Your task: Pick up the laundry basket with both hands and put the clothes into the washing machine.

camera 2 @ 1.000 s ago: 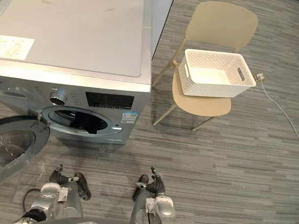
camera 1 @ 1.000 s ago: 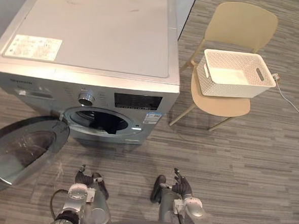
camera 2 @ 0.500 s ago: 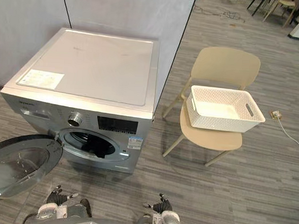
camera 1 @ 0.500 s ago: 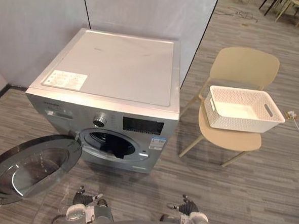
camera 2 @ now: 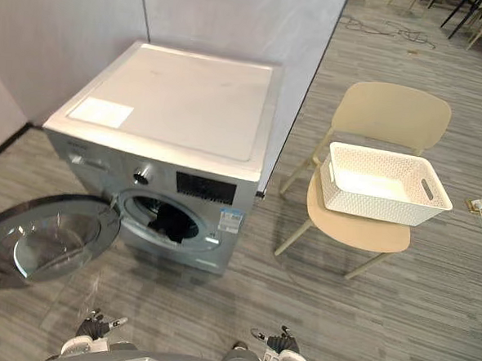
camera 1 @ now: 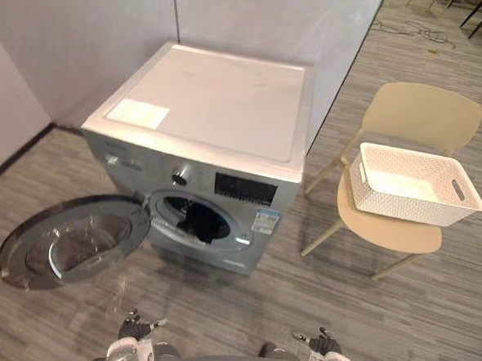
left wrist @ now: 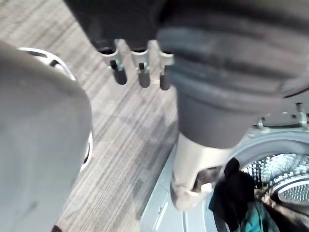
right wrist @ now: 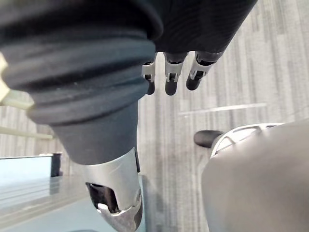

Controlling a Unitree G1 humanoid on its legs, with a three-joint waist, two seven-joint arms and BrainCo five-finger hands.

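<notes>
Laundry basket (camera 1: pixel 413 184) sits on the tan chair (camera 1: pixel 429 118) beside the washing machine (camera 1: pixel 221 106) in the left eye view. Right eye view: dark clothes (camera 2: pixel 170 221) lie in the drum, and the door (camera 2: pixel 37 242) is wide open. Left wrist view: the left hand (left wrist: pixel 143 72) hangs with its fingers straight. Right wrist view: the right hand (right wrist: pixel 171 77) is the same.

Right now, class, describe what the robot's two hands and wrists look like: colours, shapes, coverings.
The left hand and right hand match: silver fingers with dark rounded tips, a thicker silver thumb set apart, and a dark ribbed cover over the back and wrist.
</notes>
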